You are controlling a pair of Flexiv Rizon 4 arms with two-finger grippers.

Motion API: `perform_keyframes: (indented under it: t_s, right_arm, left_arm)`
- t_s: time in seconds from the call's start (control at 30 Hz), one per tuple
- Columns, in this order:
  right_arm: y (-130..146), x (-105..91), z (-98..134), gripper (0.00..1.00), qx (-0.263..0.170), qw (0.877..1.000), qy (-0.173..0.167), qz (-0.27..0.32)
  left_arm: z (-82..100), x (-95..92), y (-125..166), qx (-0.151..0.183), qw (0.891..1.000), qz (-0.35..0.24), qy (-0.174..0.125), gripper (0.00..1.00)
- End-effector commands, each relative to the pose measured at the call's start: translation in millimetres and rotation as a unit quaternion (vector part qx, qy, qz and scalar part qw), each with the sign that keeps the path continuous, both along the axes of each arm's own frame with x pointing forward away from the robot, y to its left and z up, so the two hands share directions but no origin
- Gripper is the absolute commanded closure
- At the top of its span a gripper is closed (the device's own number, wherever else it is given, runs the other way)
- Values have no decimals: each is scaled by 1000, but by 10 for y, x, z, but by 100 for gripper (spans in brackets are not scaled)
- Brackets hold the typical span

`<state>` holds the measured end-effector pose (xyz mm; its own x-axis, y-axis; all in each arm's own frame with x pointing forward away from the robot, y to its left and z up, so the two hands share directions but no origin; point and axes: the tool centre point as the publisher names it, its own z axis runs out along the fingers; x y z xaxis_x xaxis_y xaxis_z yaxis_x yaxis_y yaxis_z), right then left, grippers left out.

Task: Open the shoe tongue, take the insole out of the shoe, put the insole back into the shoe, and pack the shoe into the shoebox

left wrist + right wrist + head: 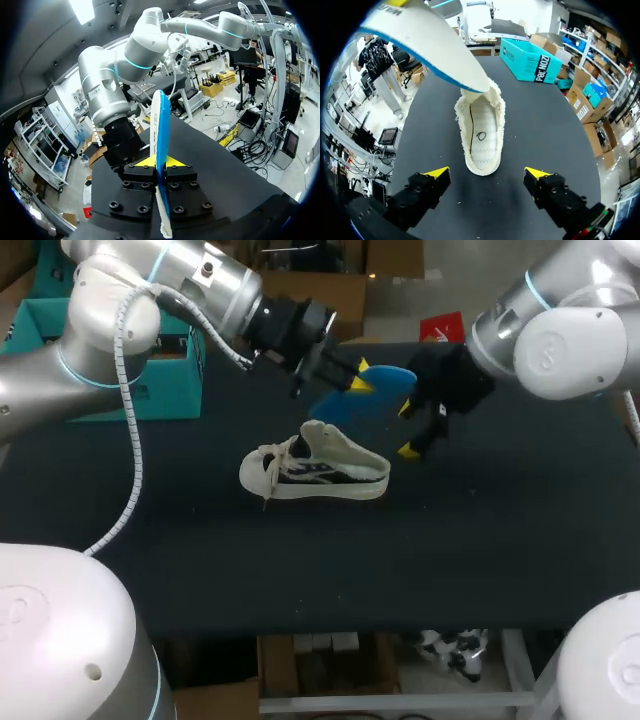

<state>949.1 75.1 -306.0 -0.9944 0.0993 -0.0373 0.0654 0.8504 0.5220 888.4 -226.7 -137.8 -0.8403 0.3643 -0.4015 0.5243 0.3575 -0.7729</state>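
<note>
Insole outside shoe, clamped in left fingers; shoebox apart.

We see a wide table with a flat, matte black top. The table's near edge runs straight across the head view, and its far edge runs parallel to it. Light lies evenly over the top, without glare or bright spots.
</note>
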Motion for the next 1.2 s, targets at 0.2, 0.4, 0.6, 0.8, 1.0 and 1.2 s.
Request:
perform_keyframes:
  t_s: [0.2,0.4,0.6,0.8,1.0,1.2]
  right_arm:
    - [209,248,109,0,-45,998,10,35]
    - [329,345,132,0,-53,997,6,55]
    - [496,443,179,0,-85,994,9,62]
    - [656,492,249,0,-134,989,16,52]
    - [853,516,168,0,-171,984,22,52]
    - [989,501,29,0,-193,980,25,51]
  left_arm:
    - [142,-137,634,-26,996,79,-13,100]
    - [122,-134,1080,-47,991,129,-6,100]
    - [109,-215,1500,-56,983,173,-7,100]
    - [77,-269,1913,-60,975,213,-10,100]
    - [-9,-327,2253,-62,968,243,-4,100]
    - [-115,-297,2488,-59,961,269,13,100]
